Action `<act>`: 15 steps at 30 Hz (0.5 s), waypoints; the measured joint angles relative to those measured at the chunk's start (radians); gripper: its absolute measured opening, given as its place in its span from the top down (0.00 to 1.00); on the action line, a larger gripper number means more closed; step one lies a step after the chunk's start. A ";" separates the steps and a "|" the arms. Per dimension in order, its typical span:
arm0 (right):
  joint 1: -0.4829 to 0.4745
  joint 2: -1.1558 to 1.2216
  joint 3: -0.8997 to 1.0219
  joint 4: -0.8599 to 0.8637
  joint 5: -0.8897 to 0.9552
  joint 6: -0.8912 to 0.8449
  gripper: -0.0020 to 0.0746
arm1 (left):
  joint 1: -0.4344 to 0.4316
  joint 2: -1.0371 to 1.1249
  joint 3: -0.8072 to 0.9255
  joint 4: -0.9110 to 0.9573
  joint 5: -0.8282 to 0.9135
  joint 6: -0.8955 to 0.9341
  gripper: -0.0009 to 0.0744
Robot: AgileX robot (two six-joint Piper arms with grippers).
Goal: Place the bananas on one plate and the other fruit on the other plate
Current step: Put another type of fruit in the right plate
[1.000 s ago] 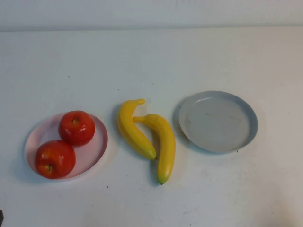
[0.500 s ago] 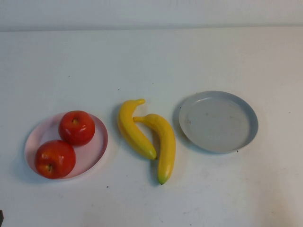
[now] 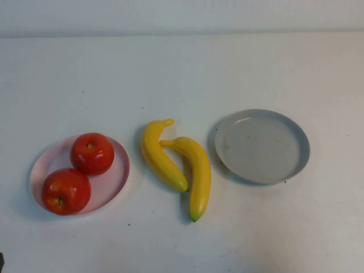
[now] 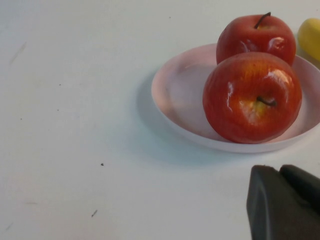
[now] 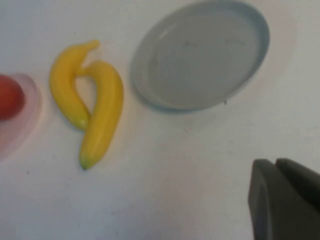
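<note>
From the high view, two shiny round red apples (image 3: 79,172) sit touching on the shallow pale pink plate (image 3: 116,179) at the table's left. Two glossy curved yellow bananas (image 3: 176,165) lie crossed on the white table (image 3: 182,74) between the plates. The round grey-blue plate (image 3: 262,145) holds nothing. Only the right gripper has moved since the earlier frames.

In the left wrist view, the left gripper (image 4: 283,202), jaws closed and empty, hangs near the pink plate.

In the right wrist view, the right gripper (image 5: 284,199), jaws closed and empty, hovers above bare table near the grey-blue plate.
</note>
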 joint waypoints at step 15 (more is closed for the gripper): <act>0.337 0.683 -0.370 -0.230 0.096 0.027 1.00 | 0.000 0.000 0.000 0.000 0.000 0.000 0.98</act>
